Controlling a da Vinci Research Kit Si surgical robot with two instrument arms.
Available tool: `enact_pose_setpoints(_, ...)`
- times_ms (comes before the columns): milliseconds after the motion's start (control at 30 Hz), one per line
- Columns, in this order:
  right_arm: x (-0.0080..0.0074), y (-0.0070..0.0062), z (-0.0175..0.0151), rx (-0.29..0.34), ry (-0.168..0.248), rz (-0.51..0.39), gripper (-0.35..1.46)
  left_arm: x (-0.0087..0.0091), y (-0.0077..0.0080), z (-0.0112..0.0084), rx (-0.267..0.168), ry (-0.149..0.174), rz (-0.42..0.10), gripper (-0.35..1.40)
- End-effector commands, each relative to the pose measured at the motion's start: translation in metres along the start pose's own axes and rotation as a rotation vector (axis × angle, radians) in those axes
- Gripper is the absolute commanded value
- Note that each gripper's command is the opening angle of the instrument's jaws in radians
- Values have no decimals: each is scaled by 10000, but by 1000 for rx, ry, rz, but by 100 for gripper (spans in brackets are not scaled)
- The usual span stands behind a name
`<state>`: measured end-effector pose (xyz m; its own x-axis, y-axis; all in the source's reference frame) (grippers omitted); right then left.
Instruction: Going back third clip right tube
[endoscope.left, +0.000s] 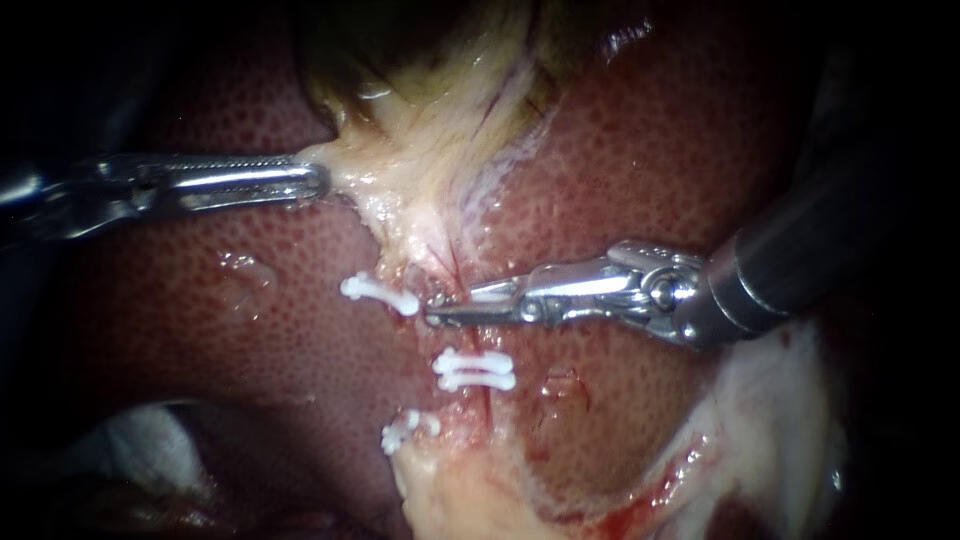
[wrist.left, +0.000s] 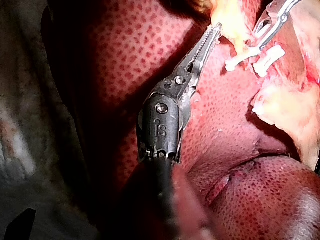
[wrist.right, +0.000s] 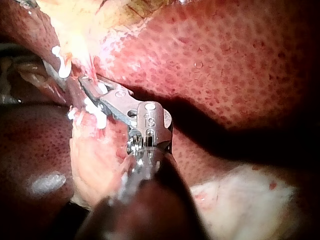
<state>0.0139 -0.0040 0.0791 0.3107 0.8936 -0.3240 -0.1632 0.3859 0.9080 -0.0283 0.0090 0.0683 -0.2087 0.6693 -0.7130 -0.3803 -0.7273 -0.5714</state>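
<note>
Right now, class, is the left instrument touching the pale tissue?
Touching. The endoscope view shows the left instrument gripping the pale tissue, jaws shut on its edge.

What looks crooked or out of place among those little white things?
The lowest clip sits tilted, unlike the two clips just above it, which lie level. A little red fluid shows by the pale tissue nearby.

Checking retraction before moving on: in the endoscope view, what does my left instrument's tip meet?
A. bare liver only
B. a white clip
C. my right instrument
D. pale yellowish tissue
D: the tip of the left instrument sits at the edge of the pale yellowish tissue, which stretches toward it.
</note>
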Motion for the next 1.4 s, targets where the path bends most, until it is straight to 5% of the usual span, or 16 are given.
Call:
enact_pose_setpoints(33,0,0,0,1,0,0,-35,0,0,0,-1,0,0,-35)
enact_pose_setpoints(200,0,-1,1,8,-5,-1,-35,0,0,-1,-1,0,0,-35)
enact_pose_setpoints(333,2,0,4,9,-4,-100,26,0,0,-1,-1,0,0,-35)
enact_pose_setpoints(467,4,2,3,11,-1,-176,42,0,0,-1,-1,0,0,-35)
enact_pose_setpoints(967,8,-3,-40,-19,13,-334,49,0,0,-1,-1,0,0,-35)
enact_pose_setpoints(1400,18,-49,-117,25,-7,-474,50,0,0,-2,-1,0,0,-35)
